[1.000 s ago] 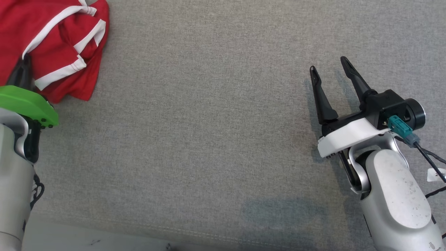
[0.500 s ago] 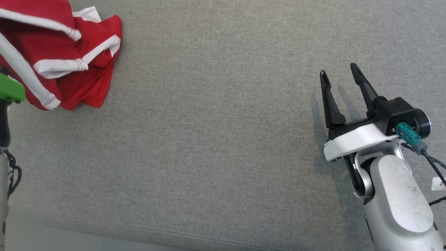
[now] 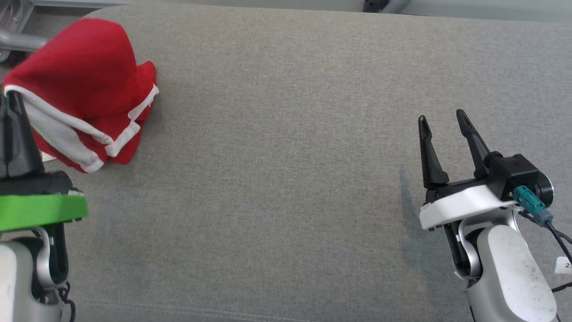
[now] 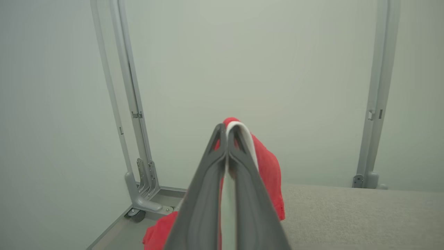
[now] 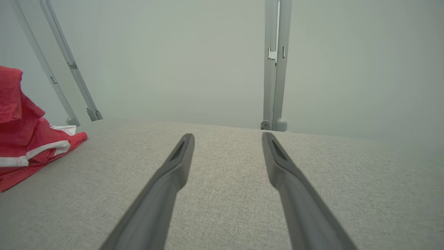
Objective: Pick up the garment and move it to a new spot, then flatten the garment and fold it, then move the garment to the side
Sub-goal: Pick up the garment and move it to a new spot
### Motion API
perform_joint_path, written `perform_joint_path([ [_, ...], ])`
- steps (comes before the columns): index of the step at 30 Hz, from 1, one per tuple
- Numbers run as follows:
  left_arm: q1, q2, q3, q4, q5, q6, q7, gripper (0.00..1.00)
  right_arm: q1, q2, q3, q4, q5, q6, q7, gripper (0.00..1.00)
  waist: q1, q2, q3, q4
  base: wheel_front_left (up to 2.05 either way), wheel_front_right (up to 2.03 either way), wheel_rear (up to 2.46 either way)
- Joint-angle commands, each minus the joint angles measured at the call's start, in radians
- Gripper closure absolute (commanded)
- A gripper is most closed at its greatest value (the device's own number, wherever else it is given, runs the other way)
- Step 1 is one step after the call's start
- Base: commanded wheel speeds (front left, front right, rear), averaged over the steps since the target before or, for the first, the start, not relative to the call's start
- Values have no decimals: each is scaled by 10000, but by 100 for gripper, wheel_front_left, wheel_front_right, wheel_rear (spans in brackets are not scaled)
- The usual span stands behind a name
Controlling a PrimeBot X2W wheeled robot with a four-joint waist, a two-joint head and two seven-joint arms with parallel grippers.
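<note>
At the right side of the grey fabric table (image 3: 286, 156) the right gripper (image 3: 441, 115) hovers spread wide (and empty). Toward its far-left corner the left gripper (image 4: 227, 130) is clamped tight on the hem of the crumpled red, white-trimmed garment (image 3: 89, 76), whose bulk drapes onto the table.

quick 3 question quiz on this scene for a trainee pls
1. True or false: the left gripper is shut on the garment.
2. Pick one: the right gripper is A) open and holding nothing, B) shut on cloth, C) clamped on a metal post.
3. Fill in: in the head view the garment is at the upper ____.

Key: 1 true; 2 A; 3 left.
</note>
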Motion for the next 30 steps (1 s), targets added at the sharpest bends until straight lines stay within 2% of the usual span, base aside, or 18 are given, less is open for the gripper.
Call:
perform_joint_path([
  [1,672,-90,43,-685,51,299,127,100,252,8,-48,-84,83,1,-56,0,-1,0,-336,-407,0,0,0],
  [6,1616,-213,-102,-2076,150,646,463,100,481,31,-108,-213,150,1,-25,0,-1,0,-484,-878,0,0,0],
  [12,1605,-193,-793,-2783,360,446,960,100,500,41,-18,-424,305,1,-22,0,-1,0,-424,-1656,0,0,0],
  [21,98,-807,-2742,-2558,614,-440,1696,100,399,45,76,-640,703,1,-188,0,-1,0,222,-3390,0,0,0],
  [30,-1676,-1881,-4458,-1200,860,-1322,2109,100,205,51,-34,-634,1134,1,-472,0,-1,0,1246,-4647,0,0,0],
])
